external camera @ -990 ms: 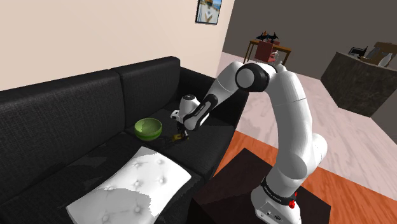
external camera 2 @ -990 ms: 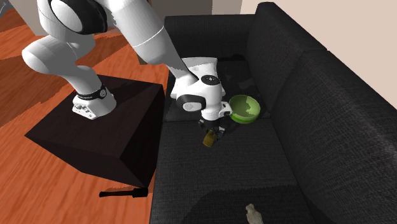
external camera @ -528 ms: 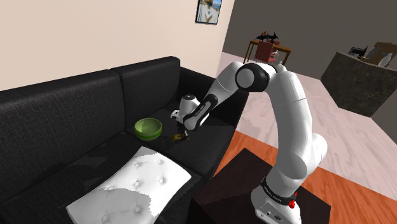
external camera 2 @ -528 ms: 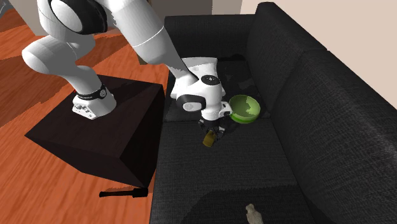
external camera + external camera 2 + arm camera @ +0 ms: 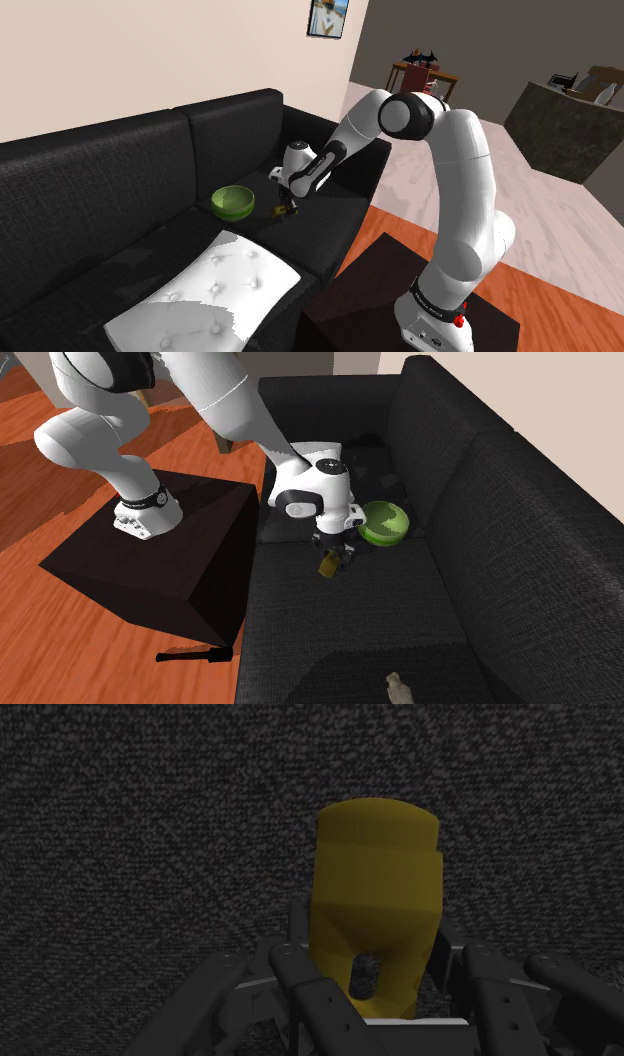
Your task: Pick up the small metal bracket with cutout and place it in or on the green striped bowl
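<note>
Jaws clamp the yellow bracket [image 5: 375, 929] by its cutout end, apparently just clear of the black sofa [image 5: 100, 190] seat, ready for carrying. The green bowl [image 5: 233, 202] waits at its nine o'clock in the shoulder view.

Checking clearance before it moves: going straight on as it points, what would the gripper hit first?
Probably the black sofa seat, with the yellow bracket clasped in the gripper touching it first. How far off is unclear.
</note>
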